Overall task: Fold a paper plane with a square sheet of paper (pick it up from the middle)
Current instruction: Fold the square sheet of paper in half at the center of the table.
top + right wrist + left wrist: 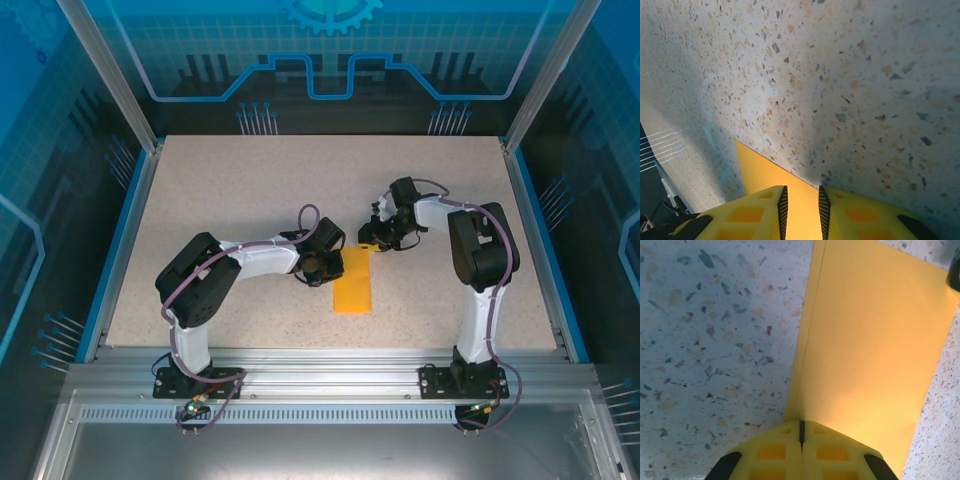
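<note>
The sheet of paper (354, 282) lies flat near the middle of the worktop (250, 190), folded into a narrow strip rather than a full square. In the top view its long axis runs from the near edge towards the far edge, leaning slightly so the far end sits a little to the right. It has no pointed nose; both ends are square-cut.

The left end effector (322, 268) sits against the strip's left long edge, near the far half. The right end effector (378, 240) is at the strip's far right corner.

The left wrist view adds what the top view cannot show. The left end effector (801, 426) has its yellow fingers pressed fully together, their tips meeting the sheet (870, 350) at its edge. A fine line runs just inside the left edge, where two layers lie almost flush. Whether the paper is pinched or only touched, I cannot tell.

In the right wrist view, the right end effector (801, 192) has its fingers a narrow gap apart. The sheet (760, 167) shows through that gap, one corner reaching out onto the speckled surface. Whether the fingers touch the paper is unclear.
</note>
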Motion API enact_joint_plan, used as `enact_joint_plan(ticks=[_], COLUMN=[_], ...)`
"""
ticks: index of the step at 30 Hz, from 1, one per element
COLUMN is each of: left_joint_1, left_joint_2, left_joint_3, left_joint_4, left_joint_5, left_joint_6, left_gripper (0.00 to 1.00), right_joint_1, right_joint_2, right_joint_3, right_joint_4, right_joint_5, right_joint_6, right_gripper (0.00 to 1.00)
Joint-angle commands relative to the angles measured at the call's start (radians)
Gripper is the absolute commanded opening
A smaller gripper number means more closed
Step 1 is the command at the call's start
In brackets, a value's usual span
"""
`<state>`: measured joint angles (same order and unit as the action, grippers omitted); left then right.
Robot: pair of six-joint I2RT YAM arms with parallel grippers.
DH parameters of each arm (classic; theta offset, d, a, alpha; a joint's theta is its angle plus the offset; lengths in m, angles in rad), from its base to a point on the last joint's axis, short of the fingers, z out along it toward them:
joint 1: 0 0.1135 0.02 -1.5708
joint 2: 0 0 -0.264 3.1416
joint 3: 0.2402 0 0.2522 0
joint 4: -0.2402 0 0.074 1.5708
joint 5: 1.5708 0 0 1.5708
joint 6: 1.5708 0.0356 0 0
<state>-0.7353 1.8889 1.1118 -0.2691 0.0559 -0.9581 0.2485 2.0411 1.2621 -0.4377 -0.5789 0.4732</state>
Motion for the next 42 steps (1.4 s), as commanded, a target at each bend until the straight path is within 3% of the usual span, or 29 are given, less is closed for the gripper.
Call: enact_joint_plan(ticks=[1,10,20,32,42], left_joint_1=[-0.019,-0.020,-0.021,-0.027,-0.030], left_joint_2=[0.016,0.012,0.007,0.003,-0.004], left_joint_3=[-0.003,0.004,0.002,-0.003,-0.006], left_joint_4=[-0.097,-0.094,-0.093,-0.091,-0.092], left_joint_5=[0.002,0.002,0.005,0.002,0.003], left_joint_6=[0.023,0.027,0.030,0.027,0.029], left_gripper=[0.00,0.00,0.00,0.00,0.00], right_joint_1=[-0.015,0.043,0.041,0.077,0.089], right_joint_2=[-0.080,-0.193,-0.123,-0.340,-0.300], right_joint_3=[0.000,-0.166,-0.244,-0.376,-0.473], right_joint_4=[-0.037,0.012,0.071,0.086,0.139], right_joint_5=[-0.021,-0.029,-0.033,-0.060,-0.056], right_joint_6=[-0.021,-0.008,-0.005,0.024,0.028], right_gripper=[0.27,0.27,0.27,0.27,0.27])
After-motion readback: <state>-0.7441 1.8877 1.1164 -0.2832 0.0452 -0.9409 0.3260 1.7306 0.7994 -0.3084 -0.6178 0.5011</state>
